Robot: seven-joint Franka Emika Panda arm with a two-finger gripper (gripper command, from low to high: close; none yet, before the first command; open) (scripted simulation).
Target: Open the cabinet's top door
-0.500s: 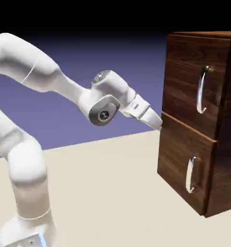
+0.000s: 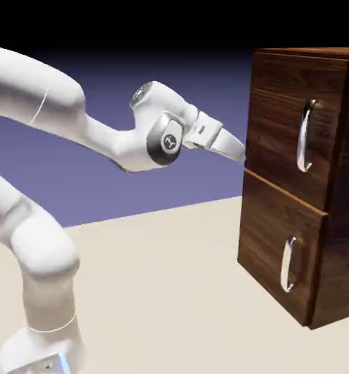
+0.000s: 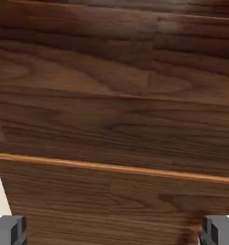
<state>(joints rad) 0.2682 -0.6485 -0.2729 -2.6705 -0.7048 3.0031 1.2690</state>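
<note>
Cabinet [image 2: 283, 139]: dark brown, streaky wood grain, orange-brown seam. Handles [image 2: 303, 139]: silver. Arm [image 2: 46, 256]: white, grey joint caps. Table [image 2: 163, 292]: plain cream.

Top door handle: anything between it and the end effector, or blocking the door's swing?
Nothing visible in the way. The end effector is open, near the top door's far edge in the exterior view; only bare panel lies between it and the handle. No object shows in front of the door.

Dark wood panels [image 3: 111, 115] fill the hand view above and below an orange-brown seam [image 3: 116, 167] (slightly slanted); grey fingertips [image 3: 214, 229] stand below it.
</note>
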